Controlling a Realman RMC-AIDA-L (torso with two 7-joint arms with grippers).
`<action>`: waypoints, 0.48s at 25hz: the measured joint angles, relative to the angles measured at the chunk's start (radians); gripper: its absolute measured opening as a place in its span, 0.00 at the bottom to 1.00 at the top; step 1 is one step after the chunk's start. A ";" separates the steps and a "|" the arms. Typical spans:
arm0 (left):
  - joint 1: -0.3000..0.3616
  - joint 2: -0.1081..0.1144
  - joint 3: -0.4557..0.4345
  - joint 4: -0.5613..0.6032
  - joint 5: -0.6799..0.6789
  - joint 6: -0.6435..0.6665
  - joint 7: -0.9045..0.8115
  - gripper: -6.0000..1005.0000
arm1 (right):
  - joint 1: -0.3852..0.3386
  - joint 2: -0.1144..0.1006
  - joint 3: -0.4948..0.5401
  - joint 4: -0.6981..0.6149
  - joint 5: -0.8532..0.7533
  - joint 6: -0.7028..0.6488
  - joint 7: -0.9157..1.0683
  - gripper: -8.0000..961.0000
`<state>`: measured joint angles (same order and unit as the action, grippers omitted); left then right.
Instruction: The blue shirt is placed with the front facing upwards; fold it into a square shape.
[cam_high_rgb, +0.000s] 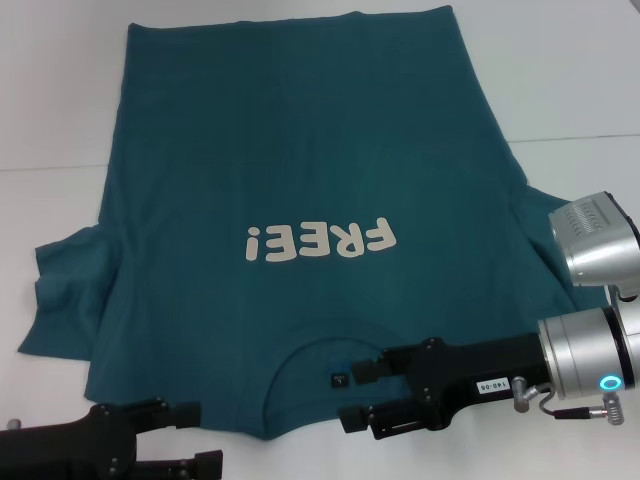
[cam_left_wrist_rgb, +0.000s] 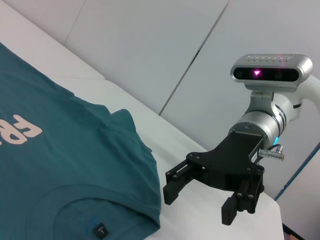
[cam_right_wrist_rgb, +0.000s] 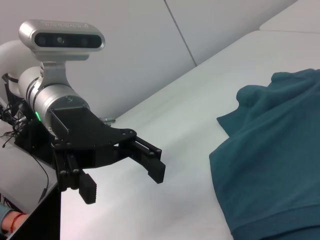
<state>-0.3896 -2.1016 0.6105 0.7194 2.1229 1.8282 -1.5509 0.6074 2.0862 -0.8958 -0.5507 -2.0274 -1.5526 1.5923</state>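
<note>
- Showing the head view first: the blue shirt (cam_high_rgb: 300, 200) lies spread flat on the white worktop (cam_high_rgb: 570, 80), front up, with its "FREE!" lettering (cam_high_rgb: 320, 241) reading upside down from the robot's side and the collar (cam_high_rgb: 335, 372) nearest the robot.
- Both sleeves lie out to the sides, slightly rumpled; no fold has been made, so the task is judged to be at its opening step, the approach to the first grasp.
- The right gripper (cam_high_rgb: 372, 397) hovers at the collar and shoulder edge on the robot's right, fingers spread, pinching nothing.
- The left gripper (cam_high_rgb: 190, 435) sits at the near shoulder edge on the robot's left, fingers parted, holding nothing.
- Left wrist view: the right gripper (cam_left_wrist_rgb: 200, 200) hangs above bare worktop just beside the shirt's shoulder edge, fingers apart and empty. The collar tag (cam_left_wrist_rgb: 101, 230) is visible near the frame edge.
- Right wrist view: the left gripper (cam_right_wrist_rgb: 122, 175) hangs over bare worktop near the shirt, fingers spread and empty; one sleeve (cam_right_wrist_rgb: 260, 100) lies bunched close by.
- Next move, as a judgement: each gripper must descend onto its shoulder corner, pinch the cloth, then lift together to carry the fold evenly.
</note>
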 joint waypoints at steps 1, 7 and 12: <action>0.000 0.000 0.000 0.000 0.000 -0.001 0.000 0.88 | 0.000 0.000 0.000 0.000 0.000 0.000 0.000 0.86; -0.001 0.000 0.000 0.000 0.000 -0.002 0.000 0.88 | 0.000 0.000 0.000 0.001 -0.001 0.000 0.002 0.86; -0.001 0.000 0.000 0.000 0.000 -0.001 0.000 0.88 | 0.000 0.000 0.000 0.001 -0.002 0.000 0.002 0.86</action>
<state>-0.3907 -2.1016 0.6105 0.7195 2.1228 1.8276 -1.5509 0.6074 2.0862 -0.8958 -0.5496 -2.0291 -1.5523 1.5940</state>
